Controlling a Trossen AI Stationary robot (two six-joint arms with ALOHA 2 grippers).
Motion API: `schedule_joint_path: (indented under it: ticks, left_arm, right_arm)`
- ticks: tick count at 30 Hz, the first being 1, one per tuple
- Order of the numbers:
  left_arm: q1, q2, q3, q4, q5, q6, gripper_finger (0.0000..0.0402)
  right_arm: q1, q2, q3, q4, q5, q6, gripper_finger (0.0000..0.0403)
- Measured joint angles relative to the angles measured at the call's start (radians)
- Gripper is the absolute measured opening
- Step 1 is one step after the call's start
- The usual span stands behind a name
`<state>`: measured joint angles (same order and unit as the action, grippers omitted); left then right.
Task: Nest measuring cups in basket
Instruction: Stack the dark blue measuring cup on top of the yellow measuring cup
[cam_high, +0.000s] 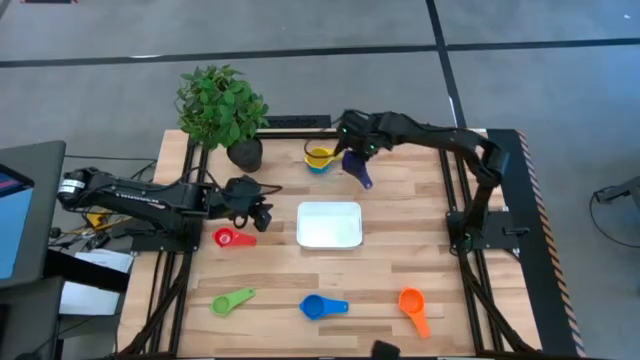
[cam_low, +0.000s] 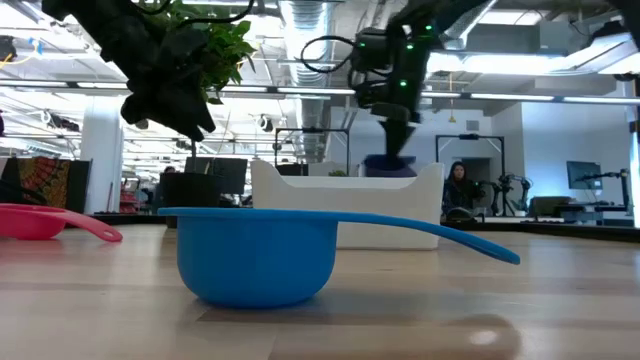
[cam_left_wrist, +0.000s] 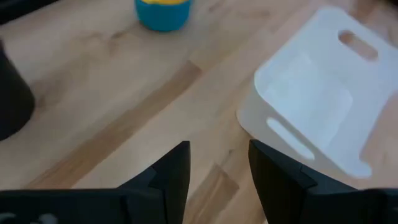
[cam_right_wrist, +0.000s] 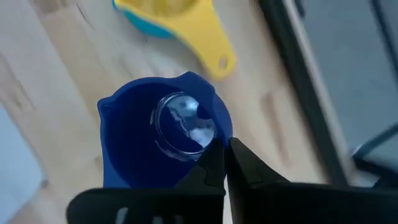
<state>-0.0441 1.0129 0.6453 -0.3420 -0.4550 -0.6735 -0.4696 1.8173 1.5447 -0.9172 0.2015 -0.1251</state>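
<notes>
One navy cup (cam_right_wrist: 158, 140) hangs pinched by its rim in the right gripper (cam_right_wrist: 225, 163), with the yellow cup (cam_high: 319, 156) just beside it and the basket (cam_high: 330, 224) nearby. The left gripper (cam_left_wrist: 217, 177) gapes empty beside the red cup (cam_high: 227, 237).

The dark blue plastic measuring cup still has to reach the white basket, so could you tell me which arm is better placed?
Right. Its end effector already grips the dark blue plastic measuring cup just behind the white rectangular basket; the left end effector is empty.
</notes>
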Motion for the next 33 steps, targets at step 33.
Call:
schedule_joint_path:
  ticks: [33]
  left_arm:
    - [0.0,0.001,0.0,-0.072,-0.187,0.005,0.0151]
  right_arm:
    - [-0.002,0.172,0.219,0.277,-0.128,-0.986,0.0007]
